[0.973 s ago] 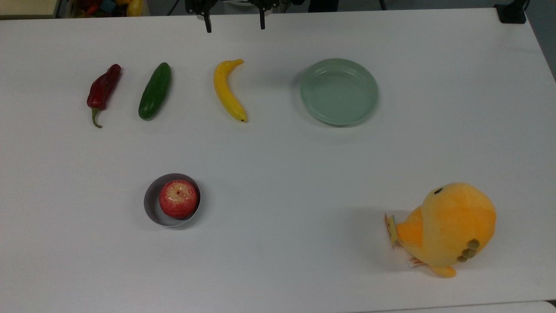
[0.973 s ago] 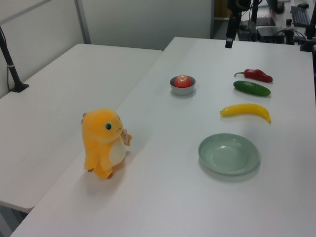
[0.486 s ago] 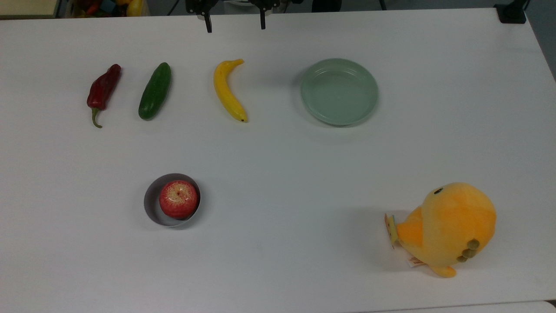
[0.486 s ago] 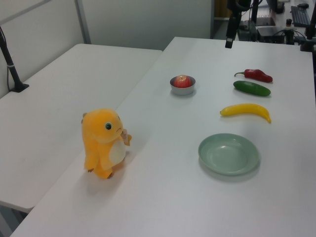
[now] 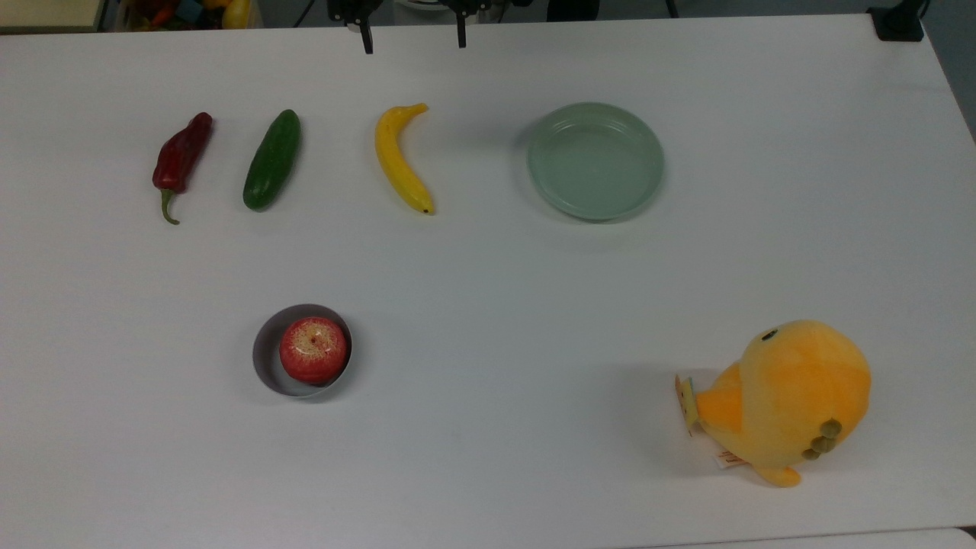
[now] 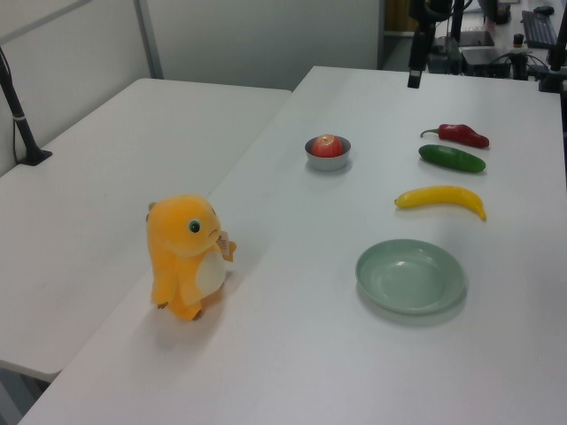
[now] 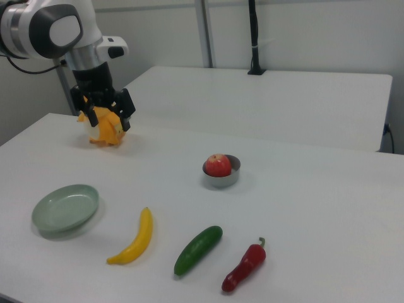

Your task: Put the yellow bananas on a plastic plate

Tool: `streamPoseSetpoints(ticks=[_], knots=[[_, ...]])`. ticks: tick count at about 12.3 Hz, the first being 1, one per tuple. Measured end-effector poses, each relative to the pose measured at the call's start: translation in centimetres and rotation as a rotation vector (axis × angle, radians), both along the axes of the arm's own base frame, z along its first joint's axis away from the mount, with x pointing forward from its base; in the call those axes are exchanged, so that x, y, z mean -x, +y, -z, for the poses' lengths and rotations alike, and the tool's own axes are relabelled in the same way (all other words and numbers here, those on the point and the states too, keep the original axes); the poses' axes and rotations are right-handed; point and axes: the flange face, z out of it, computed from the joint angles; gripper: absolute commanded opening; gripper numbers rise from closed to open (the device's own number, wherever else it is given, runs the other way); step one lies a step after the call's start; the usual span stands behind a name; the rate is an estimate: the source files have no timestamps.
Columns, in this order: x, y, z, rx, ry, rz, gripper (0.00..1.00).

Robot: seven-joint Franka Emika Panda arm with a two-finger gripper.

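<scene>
Yellow and slim, the banana [image 5: 400, 158] lies on my white surface [image 5: 488, 305], apart from the mint-green plate [image 5: 595, 161], which sits bare at its 3 o'clock in the top view. At the banana's 9 o'clock I see a dark green cucumber [image 5: 272, 158], then a red chili pepper [image 5: 180, 162]. Toward 7 o'clock, a grey bowl [image 5: 267, 358] holds a red apple [image 5: 313, 349]. An orange plush toy [image 5: 781, 400] stands well apart at 4 o'clock. My pincer [image 5: 412, 34] hangs at the banana's 12 o'clock, above the surface's far edge, fingers spread wide and holding nothing.
</scene>
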Motion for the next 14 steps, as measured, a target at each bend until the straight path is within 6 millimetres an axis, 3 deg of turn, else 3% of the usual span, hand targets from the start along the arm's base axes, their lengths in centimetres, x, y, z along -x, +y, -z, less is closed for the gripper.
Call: streamPoseSetpoints(ticks=[3, 5, 8, 14], knots=[[1.0, 0.5, 1.0, 0.009, 0.091, -0.019, 1.00], [1.6, 0.9, 2.7, 0.015, 0.152, -0.043, 1.00], [2.6, 0.9, 7.6, 0.024, 0.257, -0.059, 1.00], [4.9, 0.2, 15.3, 0.037, 0.424, -0.051, 1.00]])
